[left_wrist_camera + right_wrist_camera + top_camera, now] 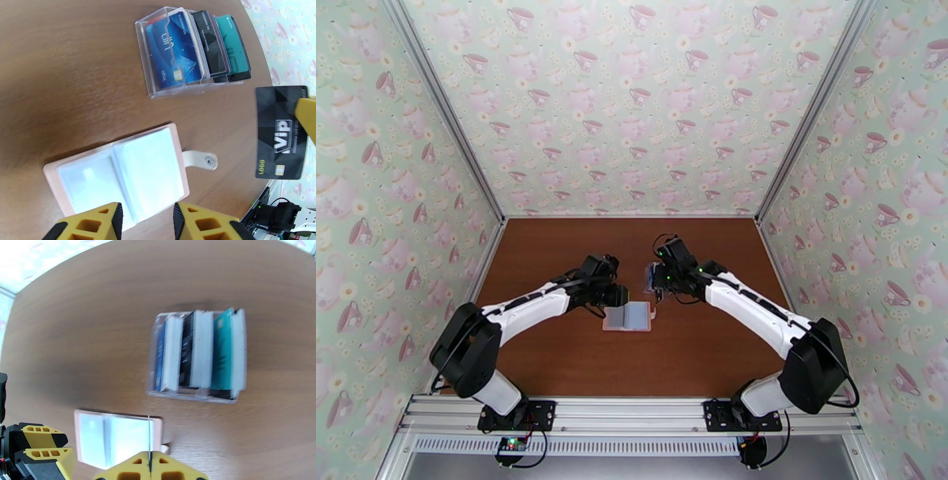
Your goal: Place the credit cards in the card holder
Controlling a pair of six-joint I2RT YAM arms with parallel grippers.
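Observation:
The card holder [118, 177] is a pink wallet lying open and flat on the brown table, pale pockets up and snap tab [199, 159] pointing right. It also shows in the top view [626, 316] and the right wrist view [118, 435]. My left gripper [148, 221] hangs at the wallet's near edge, jaws apart over the pocket, gripping nothing. My right gripper [150, 467] is shut on a black VIP credit card [280, 132], held in the air to the right of the wallet and seen edge-on [149, 433] above its right half. More credit cards [177, 51] stand in a clear rack.
The clear plastic card rack [197, 356] stands just beyond the wallet, holding blue, black and teal cards upright. In the top view it sits under the right wrist [653, 275]. Patterned walls close off the table at the left, back and right.

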